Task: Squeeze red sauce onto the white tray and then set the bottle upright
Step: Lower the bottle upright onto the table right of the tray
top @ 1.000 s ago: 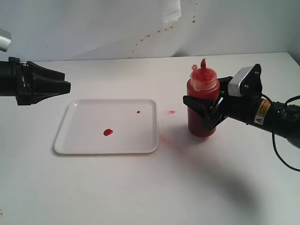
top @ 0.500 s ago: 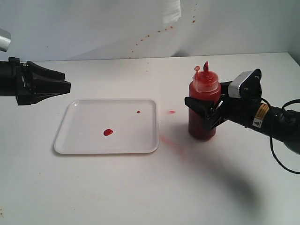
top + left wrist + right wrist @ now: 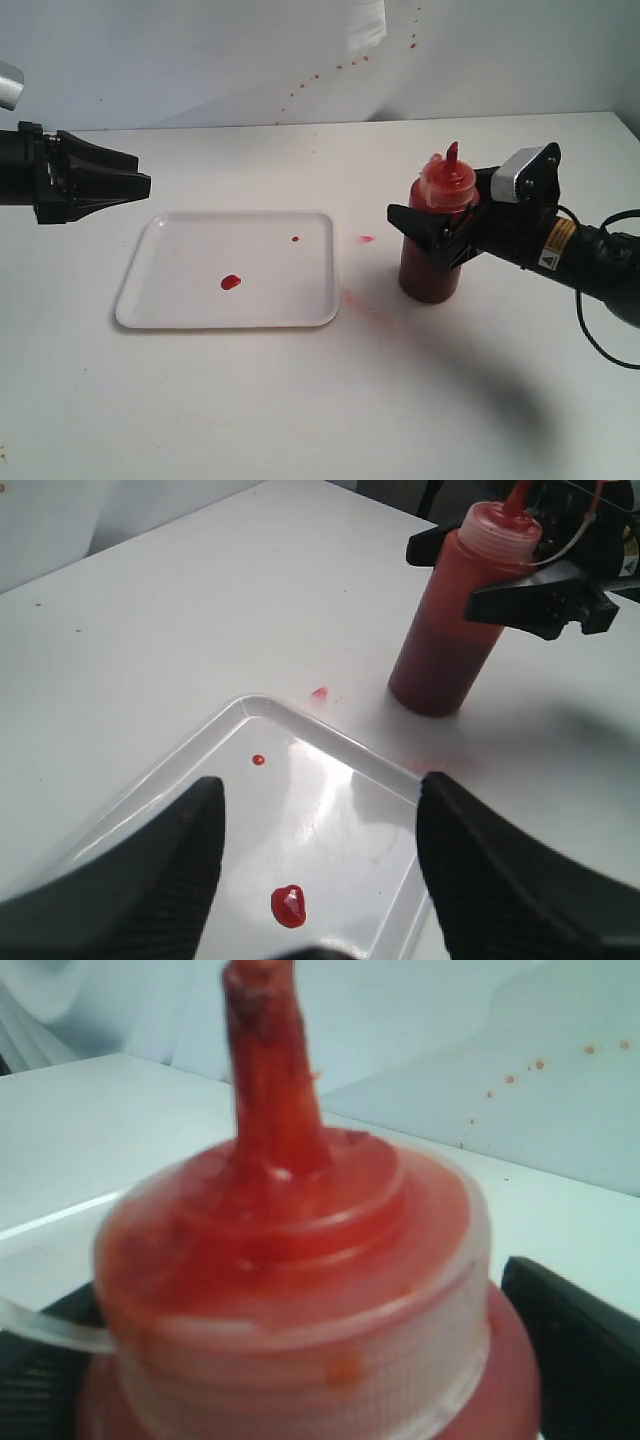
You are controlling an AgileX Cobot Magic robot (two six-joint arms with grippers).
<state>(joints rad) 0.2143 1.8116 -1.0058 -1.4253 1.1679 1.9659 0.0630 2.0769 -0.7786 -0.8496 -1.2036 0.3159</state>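
Observation:
The bottle rests with its base on the table right of the white tray, its nozzle leaning right toward the arm. My right gripper is opening around the bottle's upper body, one black finger on each side. In the right wrist view the cap and nozzle of the bottle fill the picture. A blob of red sauce lies mid-tray and a small drop lies near the far rim. My left gripper hangs open above the tray's left end, its fingers framing the blob.
A pinkish smear marks the table between tray and bottle, with a fainter one by the tray's near right corner. Small red splatters dot the white backdrop. The right arm's cable trails on the table at the right.
The bottle has tipped from upright to leaning right, and its nozzle has shifted right. The right gripper has shifted slightly with it. The left gripper has not moved.

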